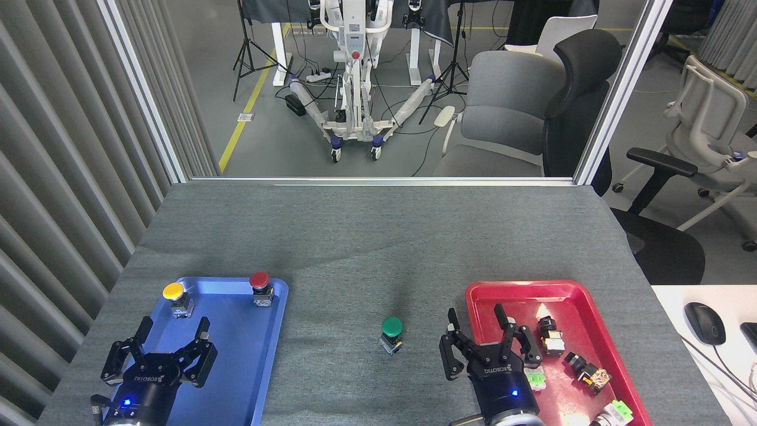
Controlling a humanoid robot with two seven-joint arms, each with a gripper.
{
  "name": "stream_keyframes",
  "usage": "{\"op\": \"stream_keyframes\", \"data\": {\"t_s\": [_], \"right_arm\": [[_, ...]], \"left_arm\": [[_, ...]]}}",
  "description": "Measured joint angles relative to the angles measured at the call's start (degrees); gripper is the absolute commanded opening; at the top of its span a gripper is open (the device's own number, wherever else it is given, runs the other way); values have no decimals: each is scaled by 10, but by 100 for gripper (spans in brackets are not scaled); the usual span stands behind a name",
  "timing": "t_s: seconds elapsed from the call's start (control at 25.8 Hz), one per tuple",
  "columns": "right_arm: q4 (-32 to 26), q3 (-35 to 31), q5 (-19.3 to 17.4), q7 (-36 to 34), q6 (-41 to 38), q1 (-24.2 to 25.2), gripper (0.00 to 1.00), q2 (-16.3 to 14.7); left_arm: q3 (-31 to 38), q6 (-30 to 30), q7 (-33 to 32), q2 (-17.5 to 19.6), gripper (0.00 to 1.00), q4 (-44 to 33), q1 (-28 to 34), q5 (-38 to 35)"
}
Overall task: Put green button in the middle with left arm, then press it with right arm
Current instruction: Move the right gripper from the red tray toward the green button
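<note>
On the middle (355, 284): green button (391, 327) upright, round cap, black-metal body | left pincer (171, 342) released | right pincer (476, 325) released

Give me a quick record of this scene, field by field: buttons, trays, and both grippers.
green button: upright on bare grey cloth between the trays, untouched
blue tray: holds yellow button and red button along its far edge
red tray: holds several small switch parts
left gripper: open, over blue tray
right gripper: open, at red tray's left edge, right of green button
</note>
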Motion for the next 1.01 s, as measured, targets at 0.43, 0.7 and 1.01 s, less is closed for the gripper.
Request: {"op": "stream_keyframes", "data": {"t_s": [0.43,0.7,1.01], "right_arm": [[35,55,0,55,-4,-47,2,26],[115,99,1,60,4,-103,0,55],[207,114,1,60,14,-146,2,77]], "left_arm": [[23,-6,0,1,99,-9,23,1],[25,-10,1,2,99,-19,45,1],[28,-20,1,2,99,-20,53,1]]}}
